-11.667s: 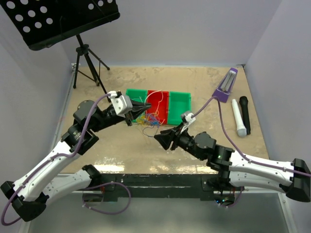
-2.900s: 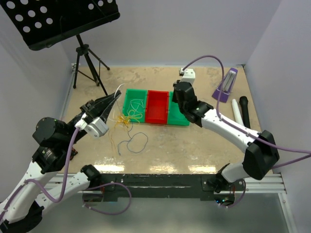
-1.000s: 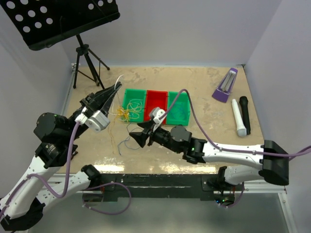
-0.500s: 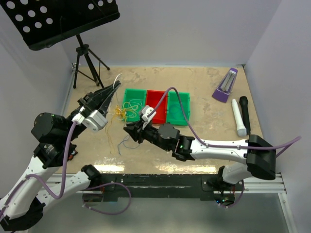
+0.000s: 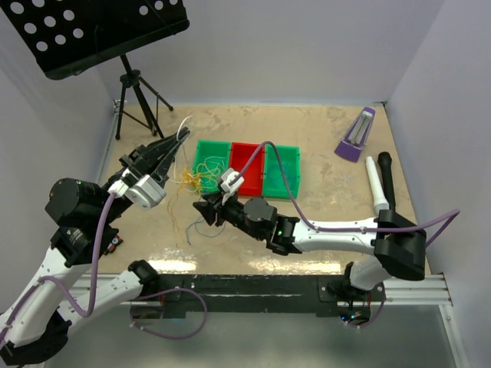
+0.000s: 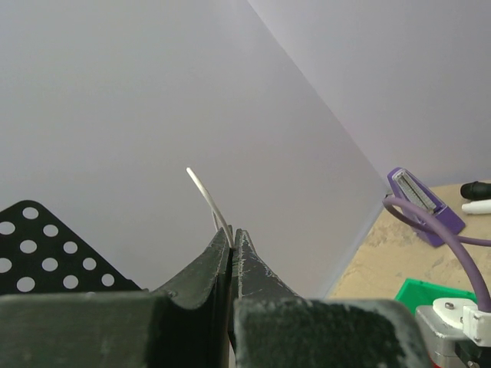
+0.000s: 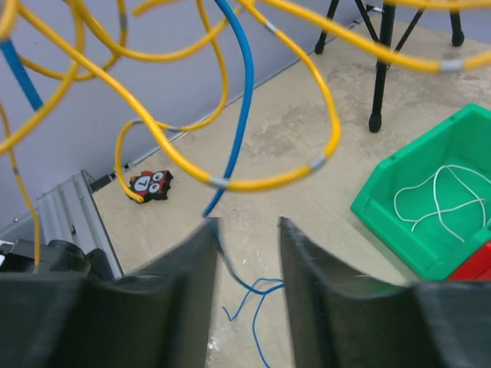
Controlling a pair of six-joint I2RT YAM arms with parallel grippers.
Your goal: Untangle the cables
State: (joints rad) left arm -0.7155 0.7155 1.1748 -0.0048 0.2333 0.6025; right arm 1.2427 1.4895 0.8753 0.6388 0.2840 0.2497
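The left gripper [image 6: 232, 234] pinches the white cable [image 6: 205, 192] aloft, seemingly so the right gripper [image 7: 245, 230], jaws spread, can take the blue cable [image 7: 247, 77].

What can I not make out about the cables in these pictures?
- Left wrist: the white cable below the pinch, hidden by the left end effector.
- Right wrist: upper end of the blue cable, cut off by the top edge.
- Top external: crossings in the yellow cable tangle, too thin to follow.
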